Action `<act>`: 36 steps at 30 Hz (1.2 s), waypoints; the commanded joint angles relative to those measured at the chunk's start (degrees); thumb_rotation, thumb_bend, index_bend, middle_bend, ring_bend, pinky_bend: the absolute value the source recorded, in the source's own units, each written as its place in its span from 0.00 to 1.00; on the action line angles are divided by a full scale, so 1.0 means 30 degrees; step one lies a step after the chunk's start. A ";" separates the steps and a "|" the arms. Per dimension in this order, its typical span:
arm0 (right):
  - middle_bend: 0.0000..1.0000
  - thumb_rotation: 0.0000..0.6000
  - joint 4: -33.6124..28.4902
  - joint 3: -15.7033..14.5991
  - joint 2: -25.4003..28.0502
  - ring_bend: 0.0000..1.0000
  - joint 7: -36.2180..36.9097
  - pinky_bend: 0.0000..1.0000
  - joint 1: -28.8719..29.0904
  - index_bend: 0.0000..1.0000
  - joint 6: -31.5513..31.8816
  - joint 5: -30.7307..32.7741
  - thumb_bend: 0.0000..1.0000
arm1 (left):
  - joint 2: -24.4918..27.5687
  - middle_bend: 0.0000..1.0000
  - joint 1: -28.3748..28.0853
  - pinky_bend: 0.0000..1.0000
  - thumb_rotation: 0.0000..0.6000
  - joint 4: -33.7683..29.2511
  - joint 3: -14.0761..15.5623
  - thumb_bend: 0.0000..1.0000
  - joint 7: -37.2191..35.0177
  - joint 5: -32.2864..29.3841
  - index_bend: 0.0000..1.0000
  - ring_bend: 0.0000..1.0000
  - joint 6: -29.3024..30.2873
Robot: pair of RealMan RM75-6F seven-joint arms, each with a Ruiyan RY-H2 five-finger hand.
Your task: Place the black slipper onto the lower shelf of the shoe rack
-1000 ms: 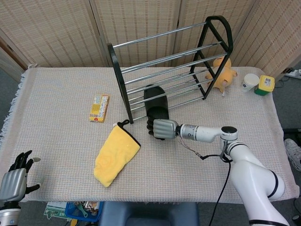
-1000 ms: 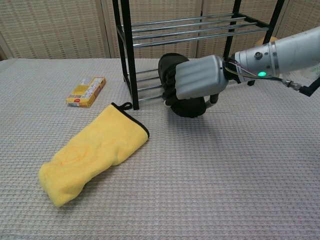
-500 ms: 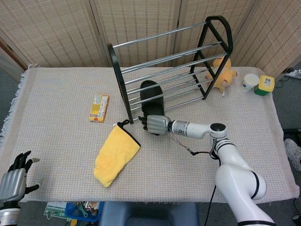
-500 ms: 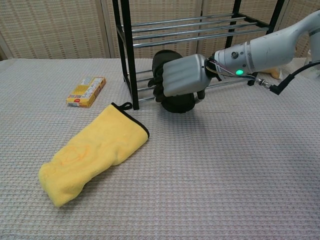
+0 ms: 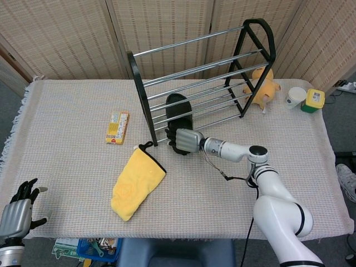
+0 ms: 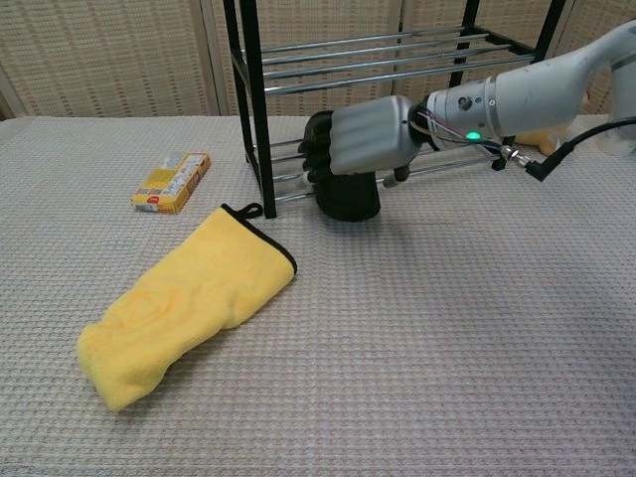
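Note:
The black slipper point(image 5: 177, 107) lies partly on the lower bars of the black and chrome shoe rack point(image 5: 207, 71), near its left end post. Its heel end point(image 6: 348, 200) sticks out over the table in front. My right hand point(image 5: 184, 140) grips that heel end, fingers curled around it, and in the chest view the right hand point(image 6: 366, 137) covers most of the slipper. My left hand point(image 5: 16, 208) hangs open at the bottom left corner, off the table and far from the rack.
A yellow cloth point(image 5: 137, 181) lies just left of the slipper, in front of the rack's left post. A small yellow box point(image 5: 117, 127) sits further left. A yellow plush toy point(image 5: 261, 86), a cup point(image 5: 295, 97) and a yellow-lidded jar point(image 5: 312, 100) stand at the back right.
My right hand has moved left and toward the rack with the slipper, whose toe has slid further in over the lower bars. The left hand has stayed put.

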 commanded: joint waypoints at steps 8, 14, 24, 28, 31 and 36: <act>0.05 1.00 -0.1094 0.0022 0.0821 0.00 -0.0491 0.08 -0.0506 0.00 0.1602 0.0532 0.28 | 0.0006 0.10 0.0032 0.24 1.00 0.0089 0.0032 0.29 -0.0086 0.0022 0.30 0.04 -0.0005; 0.09 1.00 -0.2450 -0.0361 0.1399 0.00 -0.0744 0.08 -0.0945 0.00 0.2164 0.0441 0.34 | -0.0081 0.10 -0.0048 0.24 1.00 0.0143 0.0028 0.29 -0.0138 0.0163 0.30 0.04 -0.0065; 0.15 1.00 -0.3531 -0.0530 0.1622 0.00 -0.1494 0.08 -0.1206 0.00 0.1474 0.0624 0.43 | -0.0073 0.10 0.0053 0.24 1.00 0.0278 0.0146 0.29 -0.0393 0.0268 0.30 0.04 -0.0032; 0.17 1.00 -0.3692 -0.0493 0.1852 0.00 -0.1718 0.08 -0.1259 0.00 0.1200 0.0778 0.44 | -0.0153 0.10 0.0073 0.24 1.00 0.0331 0.0180 0.29 -0.0444 0.0271 0.30 0.04 -0.0061; 0.17 1.00 -0.3828 -0.0393 0.1909 0.00 -0.1912 0.08 -0.1261 0.00 0.0814 0.0965 0.44 | -0.0199 0.10 0.0060 0.24 1.00 0.0319 0.0193 0.29 -0.0486 0.0329 0.30 0.04 -0.0079; 0.18 1.00 -0.3672 -0.0243 0.1807 0.00 -0.2417 0.08 -0.1286 0.00 0.0334 0.1186 0.44 | -0.0138 0.10 0.0087 0.24 1.00 0.0305 0.0178 0.29 -0.0500 0.0297 0.30 0.04 -0.0058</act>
